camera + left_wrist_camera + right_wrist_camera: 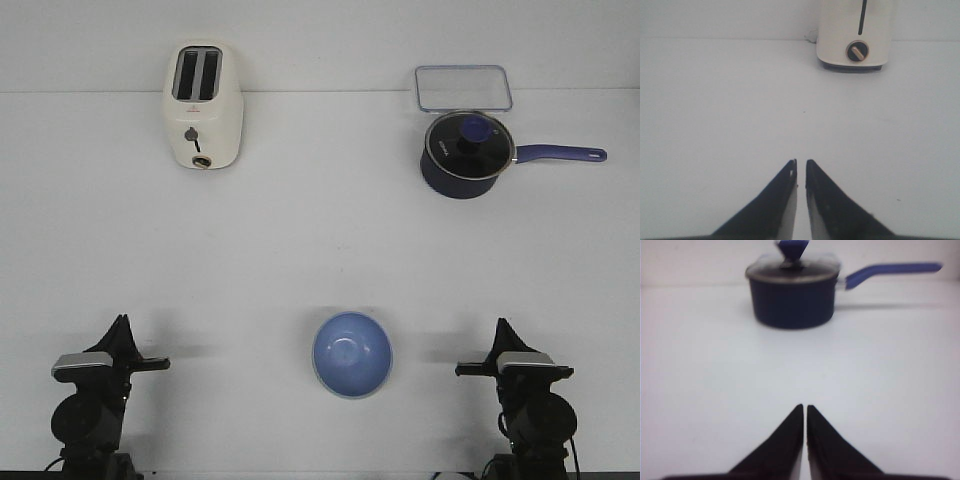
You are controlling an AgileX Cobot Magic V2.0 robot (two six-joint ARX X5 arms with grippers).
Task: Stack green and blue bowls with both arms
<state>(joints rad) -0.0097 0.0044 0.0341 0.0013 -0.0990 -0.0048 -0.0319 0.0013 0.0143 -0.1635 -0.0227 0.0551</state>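
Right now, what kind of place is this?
Probably a staged kitchen-style test table: a plain white table with a toaster, a lidded saucepan and a blue bowl, between two robot arms.

On the table [320,250], 1 bowl [352,354] sits near the front edge, slightly right of centre, between the 2 arms. The left claw [121,322] stands at the front left corner, the right claw [500,326] at the front right; both are well apart from the bowl. A toaster [203,106] stands at the back left, directly ahead of the left claw. A saucepan [468,153] with its lid on stands at the back right, handle pointing right. A flat container lid [463,88] lies just behind the saucepan, touching or overlapped by it.
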